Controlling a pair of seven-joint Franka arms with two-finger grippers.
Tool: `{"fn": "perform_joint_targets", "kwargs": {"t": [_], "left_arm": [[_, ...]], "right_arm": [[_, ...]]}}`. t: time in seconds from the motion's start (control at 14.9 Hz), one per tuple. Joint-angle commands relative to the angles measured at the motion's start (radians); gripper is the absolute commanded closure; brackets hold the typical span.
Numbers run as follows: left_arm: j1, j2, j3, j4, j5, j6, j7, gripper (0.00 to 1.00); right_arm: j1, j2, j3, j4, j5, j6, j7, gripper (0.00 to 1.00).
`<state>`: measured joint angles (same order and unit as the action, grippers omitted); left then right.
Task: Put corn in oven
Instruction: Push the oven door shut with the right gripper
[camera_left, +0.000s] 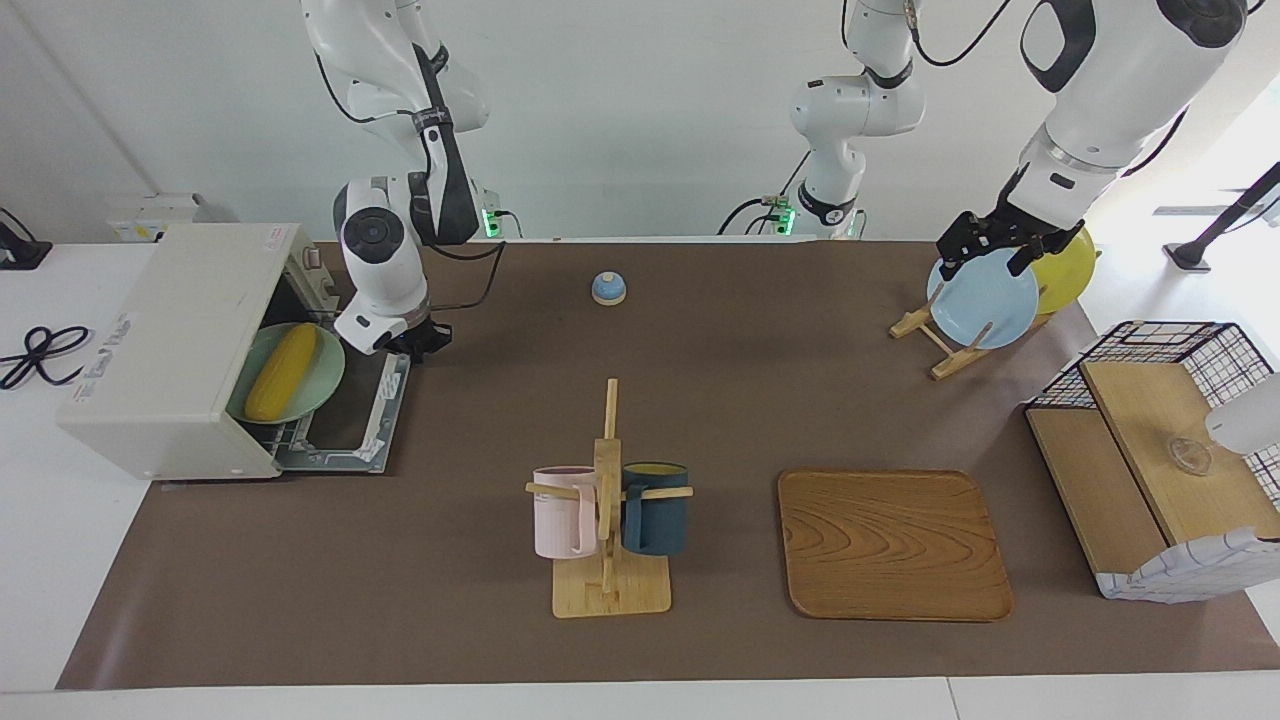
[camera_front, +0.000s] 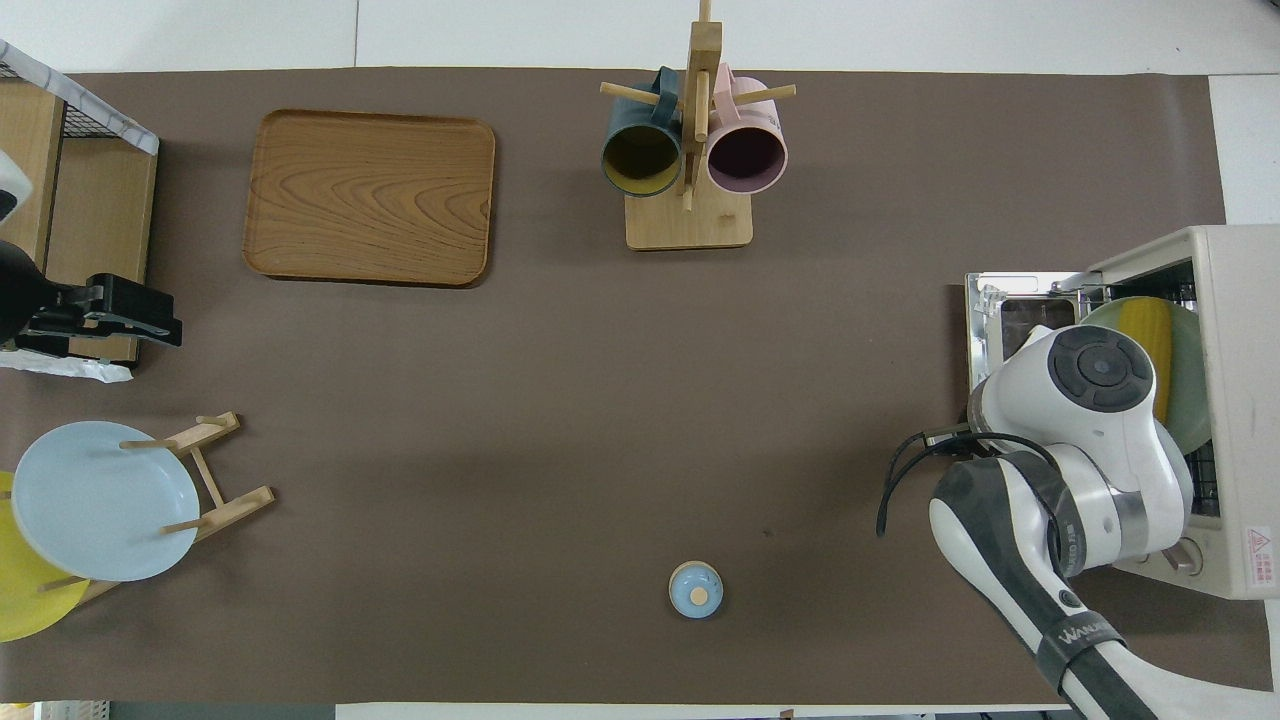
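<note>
The yellow corn (camera_left: 281, 371) lies on a pale green plate (camera_left: 328, 378) on the wire rack inside the cream-white oven (camera_left: 170, 330) at the right arm's end of the table. The oven's door (camera_left: 352, 412) hangs open and flat. In the overhead view the corn (camera_front: 1152, 325) shows partly past the right arm, inside the oven (camera_front: 1240, 400). My right gripper (camera_left: 415, 345) is shut and holds nothing, low over the door's corner nearest the robots. My left gripper (camera_left: 988, 250) waits open, up in the air at the left arm's end of the table.
A mug stand (camera_left: 607, 520) with a pink and a dark blue mug stands mid-table, beside a wooden tray (camera_left: 893, 545). A small blue knob (camera_left: 608, 288) sits near the robots. A plate rack holds a blue plate (camera_left: 983, 300) and a yellow plate (camera_left: 1068, 268). A wire-sided shelf (camera_left: 1160, 450) stands nearby.
</note>
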<state>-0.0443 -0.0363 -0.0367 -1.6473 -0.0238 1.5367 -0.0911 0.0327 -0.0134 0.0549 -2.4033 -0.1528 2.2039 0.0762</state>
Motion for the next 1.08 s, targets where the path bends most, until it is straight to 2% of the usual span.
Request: {"fn": "perform_joint_targets", "kwargs": {"t": [0.0, 0.13, 0.47, 0.74, 1.01], "left_arm": [[0.007, -0.013, -0.005, -0.014, 0.01, -0.006, 0.005, 0.0], [0.009, -0.013, -0.005, -0.014, 0.01, -0.006, 0.005, 0.0], [0.007, -0.013, -0.005, -0.014, 0.01, -0.006, 0.005, 0.0], [0.009, -0.013, -0.005, -0.014, 0.01, -0.007, 0.005, 0.0], [0.009, -0.013, -0.005, -0.014, 0.01, -0.006, 0.005, 0.0]], "right_arm": [[-0.017, -0.033, 0.005, -0.024, 0.016, 0.004, -0.033, 1.0], [-0.019, -0.031, 0.003, -0.013, 0.003, -0.013, -0.033, 1.0], [-0.01, -0.036, 0.003, 0.139, -0.119, -0.217, -0.036, 1.0], [-0.027, -0.037, -0.003, 0.257, -0.168, -0.326, -0.151, 1.0], [-0.149, -0.065, -0.006, 0.291, -0.194, -0.34, -0.344, 1.0]]}}
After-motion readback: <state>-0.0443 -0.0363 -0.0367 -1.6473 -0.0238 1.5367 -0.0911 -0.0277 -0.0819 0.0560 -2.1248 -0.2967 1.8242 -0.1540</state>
